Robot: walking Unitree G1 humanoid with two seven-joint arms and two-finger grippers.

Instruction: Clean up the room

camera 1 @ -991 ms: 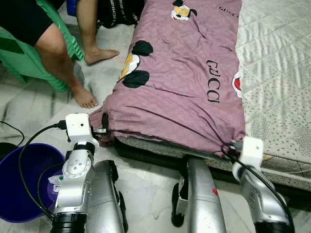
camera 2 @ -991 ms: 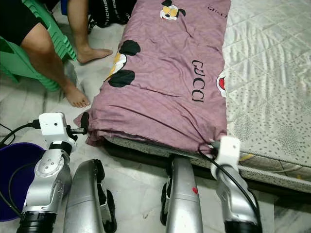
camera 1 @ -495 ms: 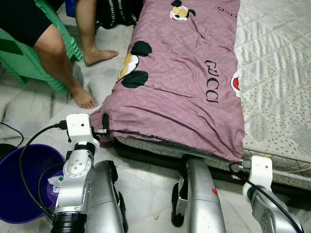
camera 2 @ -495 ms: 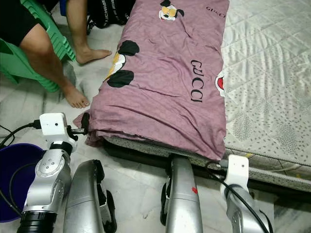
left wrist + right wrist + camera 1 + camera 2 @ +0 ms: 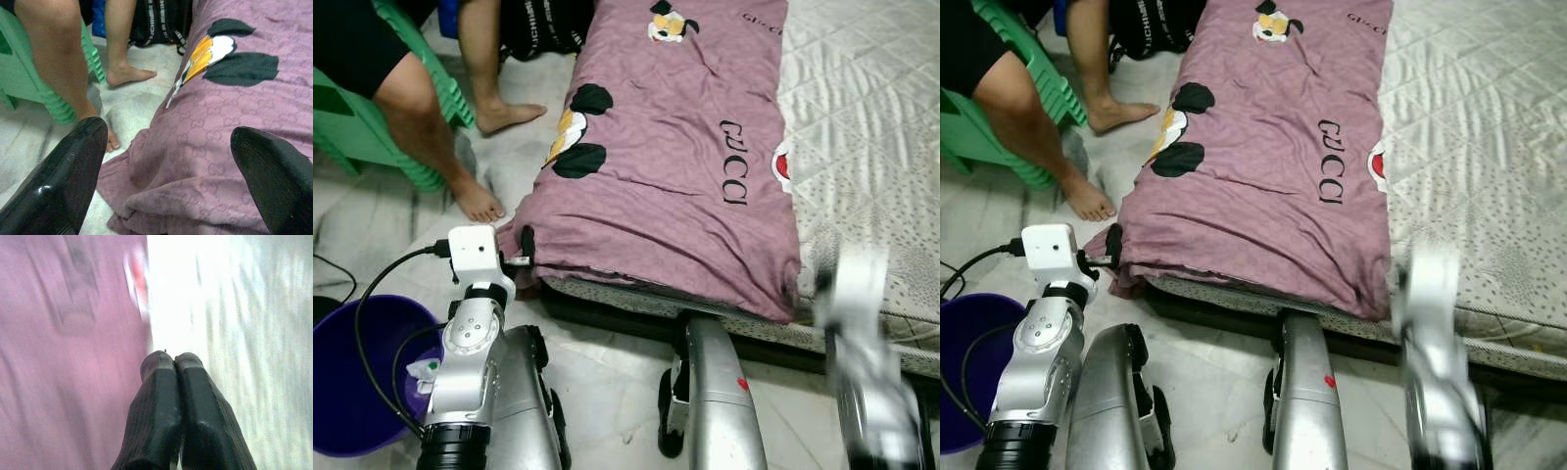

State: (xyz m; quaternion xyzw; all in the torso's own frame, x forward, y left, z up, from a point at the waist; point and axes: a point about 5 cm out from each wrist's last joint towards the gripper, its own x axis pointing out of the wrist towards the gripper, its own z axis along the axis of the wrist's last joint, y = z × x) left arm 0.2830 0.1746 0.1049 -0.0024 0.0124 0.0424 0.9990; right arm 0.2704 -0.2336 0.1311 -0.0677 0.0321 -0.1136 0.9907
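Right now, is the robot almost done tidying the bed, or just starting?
Just starting, it seems. The purple blanket is spread on the mattress, its corner hanging off toward the floor. In hand: the left tool is open at that corner; the right tool is shut, holding nothing, at the blanket's other edge. Folding or straightening remains.

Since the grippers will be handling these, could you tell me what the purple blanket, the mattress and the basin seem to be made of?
Purple blanket: soft woven or knit fabric, matte, creasing and bunching at its corner. Mattress: pale quilted cloth, with stitched diamond puckers. Purple basin: probably moulded plastic, smooth with a slight sheen.
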